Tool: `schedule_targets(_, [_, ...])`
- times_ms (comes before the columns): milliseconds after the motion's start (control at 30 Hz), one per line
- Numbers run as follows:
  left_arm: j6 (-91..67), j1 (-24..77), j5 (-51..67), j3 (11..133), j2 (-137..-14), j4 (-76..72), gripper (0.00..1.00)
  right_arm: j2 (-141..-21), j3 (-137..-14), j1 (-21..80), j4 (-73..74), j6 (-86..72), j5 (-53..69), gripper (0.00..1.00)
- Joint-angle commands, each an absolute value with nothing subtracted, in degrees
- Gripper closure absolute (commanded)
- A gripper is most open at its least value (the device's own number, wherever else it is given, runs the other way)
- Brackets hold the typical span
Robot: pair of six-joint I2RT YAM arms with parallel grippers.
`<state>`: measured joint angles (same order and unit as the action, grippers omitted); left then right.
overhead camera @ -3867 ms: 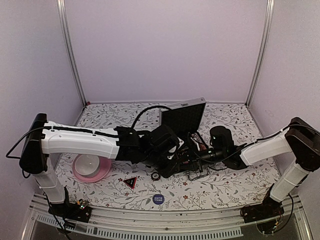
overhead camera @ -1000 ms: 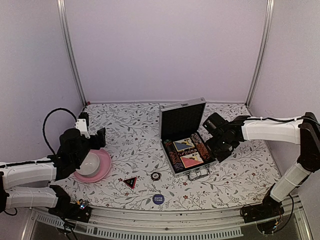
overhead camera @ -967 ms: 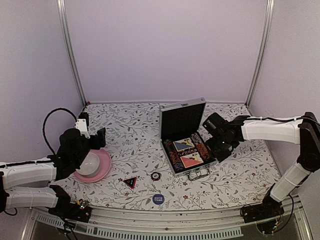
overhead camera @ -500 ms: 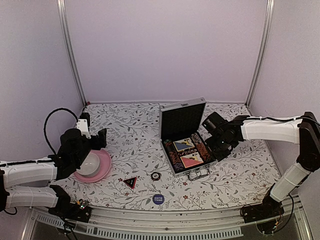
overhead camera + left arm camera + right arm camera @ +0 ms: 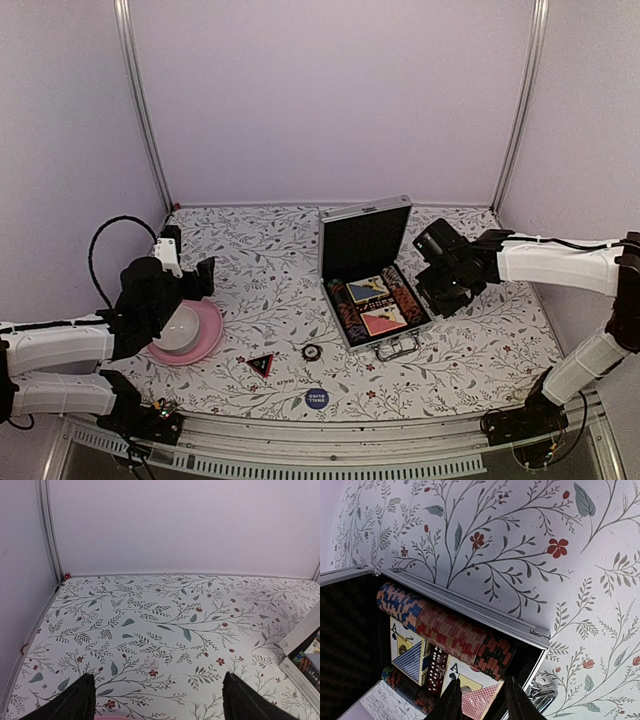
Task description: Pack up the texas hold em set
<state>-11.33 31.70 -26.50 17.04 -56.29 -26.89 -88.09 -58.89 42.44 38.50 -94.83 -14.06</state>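
The small silver aluminium case with black lining (image 5: 366, 238) stands open just to the 3 o'clock side of the middle of the flower-patterned table (image 5: 250, 260), lid upright at its 12 o'clock edge. It is stiff, and with rows of striped poker chips (image 5: 451, 628) and card decks (image 5: 411, 658) inside it is probably heavy. The top rim of the lid looks the best hold for swinging it shut, the metal handle (image 5: 397, 347) at 6 o'clock for lifting.

At 7 o'clock of the case lie the red-black triangle (image 5: 261, 363) and the blue disc (image 5: 316, 398), both flat and thin and likely awkward to pinch. Between the triangle and the case is a small dark round piece (image 5: 312, 351), too small to identify.

The right gripper (image 5: 482, 702) hovers at the case's 3 o'clock wall, fingers slightly parted and empty. The left gripper (image 5: 160, 700), spread wide and empty, hangs over the pink plate (image 5: 205, 345) with its white bowl (image 5: 180, 328), at 9 o'clock. The case's latches cannot be made out.
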Motion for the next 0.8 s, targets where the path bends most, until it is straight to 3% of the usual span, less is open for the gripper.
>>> schedule_targets(0, [-10.5, 30.9, -25.2, 17.1, -56.2, -28.0, 0.12, -80.3, -55.2, 42.7, 36.5, -89.3, -19.2, 0.67])
schedule_targets(200, [-13.3, 30.9, -24.9, 18.3, -55.8, -25.5, 0.13, -70.2, -49.5, 42.7, 32.1, -80.5, -23.2, 0.5])
schedule_targets(333, [-24.2, 32.3, -22.6, 22.2, -54.3, -14.2, 0.16, -66.0, -49.1, 42.6, 28.5, -69.2, -24.5, 0.36])
schedule_targets(467, [-34.4, 40.4, -25.6, 27.3, -55.0, -2.1, 0.18, -64.0, -49.2, 42.6, 26.5, -59.8, -25.2, 0.19])
schedule_targets(767, [-54.0, 59.3, -25.1, 48.3, -78.1, 20.8, 0.18, -62.5, -45.8, 42.6, 16.9, -44.1, -22.1, 0.13])
